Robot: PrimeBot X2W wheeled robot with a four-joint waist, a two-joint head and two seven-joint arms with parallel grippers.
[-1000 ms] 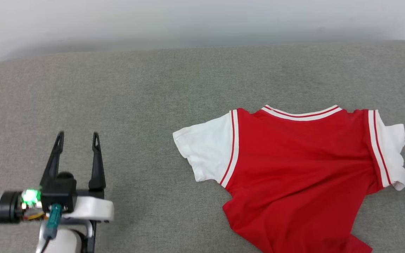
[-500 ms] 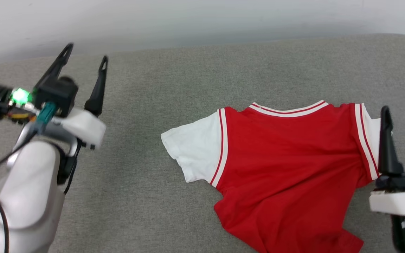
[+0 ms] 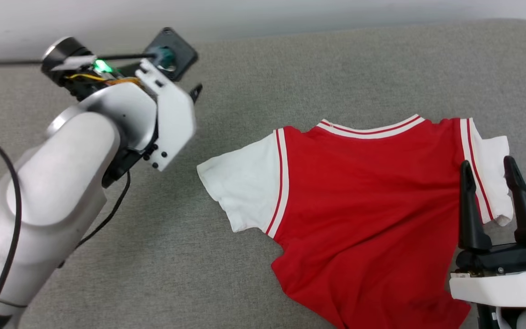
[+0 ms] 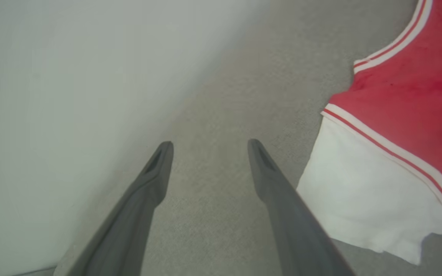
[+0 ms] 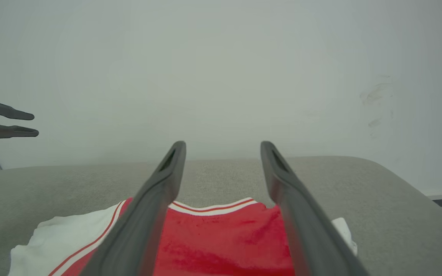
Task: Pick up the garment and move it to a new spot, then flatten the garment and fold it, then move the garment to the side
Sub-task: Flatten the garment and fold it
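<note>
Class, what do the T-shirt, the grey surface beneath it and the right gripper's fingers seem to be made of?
The garment: soft matte knit cloth, perhaps cotton; it wrinkles and lies limp. The grey surface: matte woven upholstery, by its speckled weave. Fingers of the right gripper: dark, smooth, faintly sheened, probably moulded plastic or rubber; unclear which.

A grey fabric surface (image 3: 263,82) runs up to a plain pale wall (image 5: 221,69).
</note>
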